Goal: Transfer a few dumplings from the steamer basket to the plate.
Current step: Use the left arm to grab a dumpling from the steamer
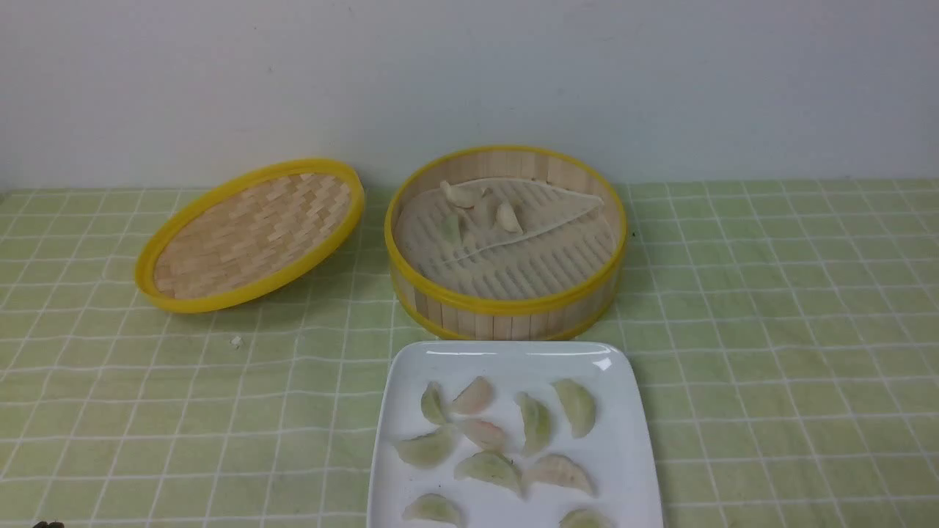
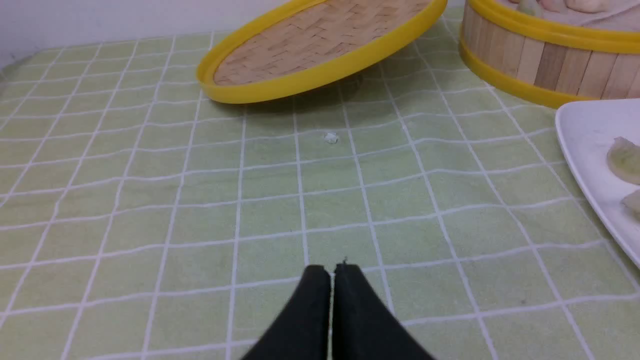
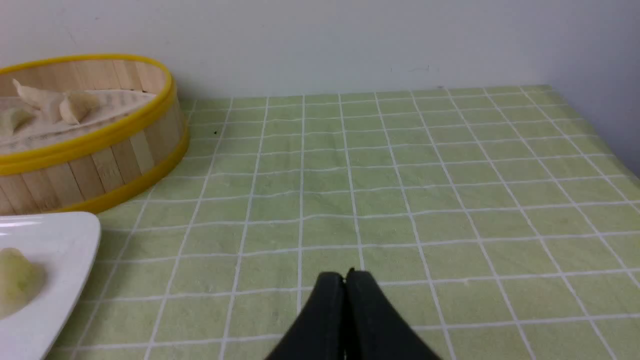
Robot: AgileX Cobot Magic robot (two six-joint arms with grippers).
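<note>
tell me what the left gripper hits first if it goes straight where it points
Probably the tablecloth, short of the tilted lid; only a white crumb lies on the tablecloth between it and the left gripper. It slopes downward, so the cloth comes first; depth is unclear.

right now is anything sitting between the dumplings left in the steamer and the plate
Nothing loose does. Only the near wall of the steamer basket rises between its dumplings and the plate, which sits just in front. The lid lies off to the left, clear of that path.
</note>
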